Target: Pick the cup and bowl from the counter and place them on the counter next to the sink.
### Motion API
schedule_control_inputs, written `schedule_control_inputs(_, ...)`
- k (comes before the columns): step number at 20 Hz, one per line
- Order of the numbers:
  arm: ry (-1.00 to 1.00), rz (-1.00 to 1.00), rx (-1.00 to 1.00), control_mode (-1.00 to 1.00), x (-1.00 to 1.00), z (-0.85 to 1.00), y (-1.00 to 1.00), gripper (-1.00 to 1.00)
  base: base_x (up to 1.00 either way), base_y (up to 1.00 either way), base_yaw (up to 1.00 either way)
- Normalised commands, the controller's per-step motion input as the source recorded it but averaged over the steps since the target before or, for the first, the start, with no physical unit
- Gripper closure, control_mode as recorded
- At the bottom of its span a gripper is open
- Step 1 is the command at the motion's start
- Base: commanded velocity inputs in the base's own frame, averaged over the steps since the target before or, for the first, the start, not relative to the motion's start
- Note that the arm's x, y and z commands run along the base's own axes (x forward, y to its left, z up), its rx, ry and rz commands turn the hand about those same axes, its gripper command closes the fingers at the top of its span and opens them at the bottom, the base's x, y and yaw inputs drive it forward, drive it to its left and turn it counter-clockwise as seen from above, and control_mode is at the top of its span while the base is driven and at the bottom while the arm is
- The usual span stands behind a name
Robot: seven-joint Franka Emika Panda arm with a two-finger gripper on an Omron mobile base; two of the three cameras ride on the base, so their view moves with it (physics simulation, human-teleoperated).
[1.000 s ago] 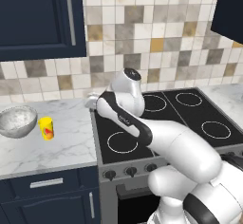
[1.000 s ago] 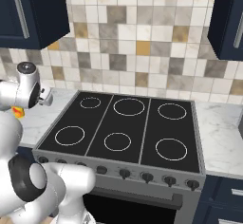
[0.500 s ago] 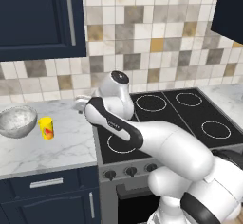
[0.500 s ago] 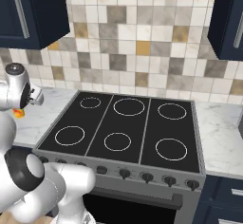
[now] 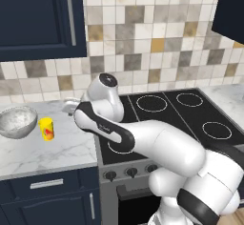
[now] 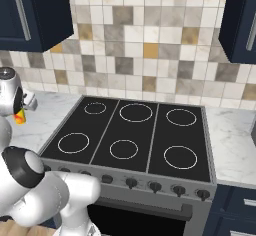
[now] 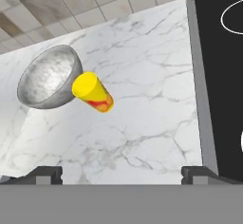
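Observation:
The yellow cup (image 5: 46, 128) with its red-orange mark stands on the white marble counter (image 5: 52, 155), just right of the grey speckled bowl (image 5: 18, 122). In the hand view the cup (image 7: 92, 92) touches the bowl's (image 7: 47, 78) rim side, both up and left of centre. My gripper (image 7: 122, 174) is open and holds nothing, its two dark fingertips (image 7: 45, 174) set wide apart. It hovers over the counter (image 7: 147, 104) between the stove edge and the cup. In the left base view the gripper (image 5: 70, 107) reaches left from the wrist. The sink is out of view.
The black stove top (image 5: 176, 117) lies right of the counter, its edge (image 7: 199, 76) close to my hand. A tiled wall (image 5: 143, 43) runs behind, with a navy upper cabinet (image 5: 38, 16) above the bowl. More counter (image 6: 232, 140) lies right of the stove.
The arm has swung left from over the stove's edge to over the counter, bringing the hand nearer the cup and bowl. Cup and bowl have not moved. The jaws stay open.

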Motion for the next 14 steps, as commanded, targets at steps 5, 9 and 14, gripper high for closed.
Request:
schedule_control_inputs(5,0.0,0.0,0.0,-1.0,0.0,0.0,0.33,-1.0,0.0,0.0,0.0)
schedule_control_inputs(9,0.0,-0.01,0.0,-1.0,0.08,0.0,0.31,-1.0,0.0,0.0,0.0)
schedule_control_inputs(14,0.0,0.0,0.0,-1.0,0.19,-0.01,0.17,-1.0,0.0,0.0,0.0)
